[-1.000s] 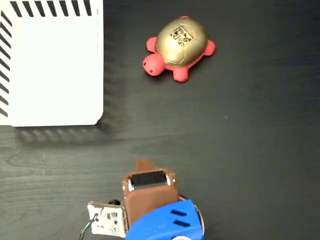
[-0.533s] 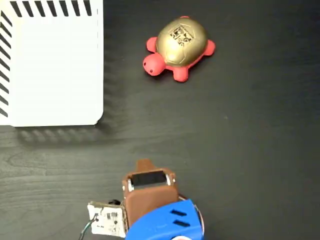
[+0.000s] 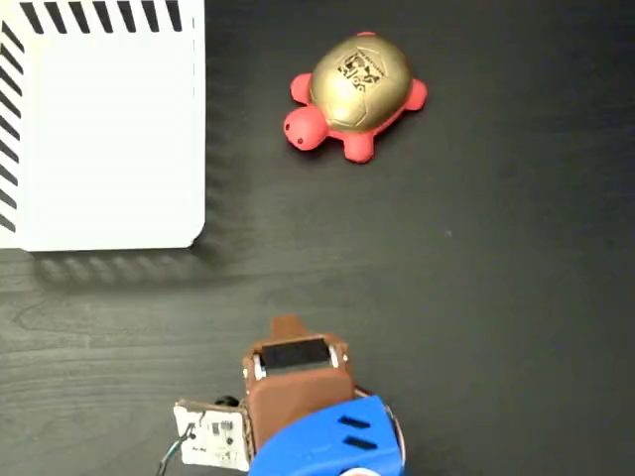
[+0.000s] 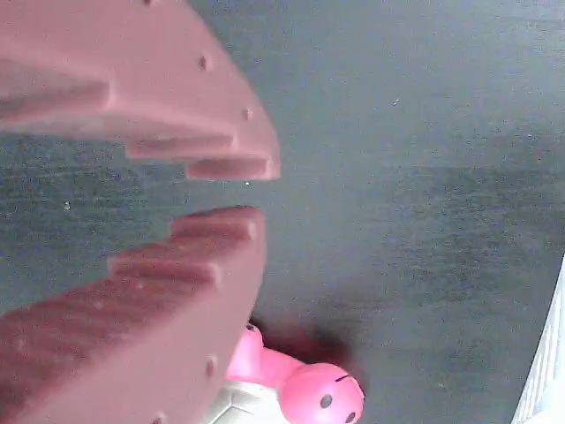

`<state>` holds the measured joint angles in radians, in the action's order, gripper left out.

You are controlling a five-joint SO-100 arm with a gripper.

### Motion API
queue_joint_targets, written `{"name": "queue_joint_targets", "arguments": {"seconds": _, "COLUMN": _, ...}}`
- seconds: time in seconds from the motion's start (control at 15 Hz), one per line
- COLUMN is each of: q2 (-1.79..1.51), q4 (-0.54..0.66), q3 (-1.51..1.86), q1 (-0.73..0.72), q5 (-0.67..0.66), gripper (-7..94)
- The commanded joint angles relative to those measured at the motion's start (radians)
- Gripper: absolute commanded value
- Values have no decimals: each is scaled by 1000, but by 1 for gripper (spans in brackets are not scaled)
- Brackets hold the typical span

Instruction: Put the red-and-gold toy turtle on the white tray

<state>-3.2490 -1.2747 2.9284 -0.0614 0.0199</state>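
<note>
From where I stood, the gripper [image 4: 237,193] held nothing. In the wrist view its two brownish-pink fingers [image 4: 177,283] filled the left side, their toothed tips parted by only a narrow gap with bare dark table [image 4: 424,177] showing through it; they touched no object. In the fixed view the arm sat at the bottom edge, brown gripper [image 3: 287,327] pointing up the picture, blue housing [image 3: 332,441] behind it and a small white circuit board [image 3: 210,434] at its left.

The red-and-gold toy turtle [image 3: 355,91] stood on the table near the top centre, well apart from the gripper, red head toward lower left, black code mark on its gold shell. In the wrist view its head peeked out below the lower finger. The white tray [image 3: 109,129] lay in the upper left corner, near the turtle but not touching it, with black stripes along its top and left edges.
</note>
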Motion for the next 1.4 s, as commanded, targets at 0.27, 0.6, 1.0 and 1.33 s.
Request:
{"name": "queue_joint_targets", "arguments": {"seconds": 0.27, "q2": 0, "q4": -3, "q3": -5, "q1": -12, "q5": 6, "gripper": 0}}
{"name": "queue_joint_targets", "arguments": {"seconds": 0.6, "q2": 0, "q4": -3, "q3": -5, "q1": -12, "q5": 6, "gripper": 0}}
{"name": "queue_joint_targets", "arguments": {"seconds": 1.0, "q2": 11, "q4": 6, "q3": -5, "q1": -67, "q5": -38, "gripper": 0}}
{"name": "queue_joint_targets", "arguments": {"seconds": 1.33, "q2": 597, "q4": 152, "q3": -383, "q1": -48, "q5": -212, "gripper": 0}}
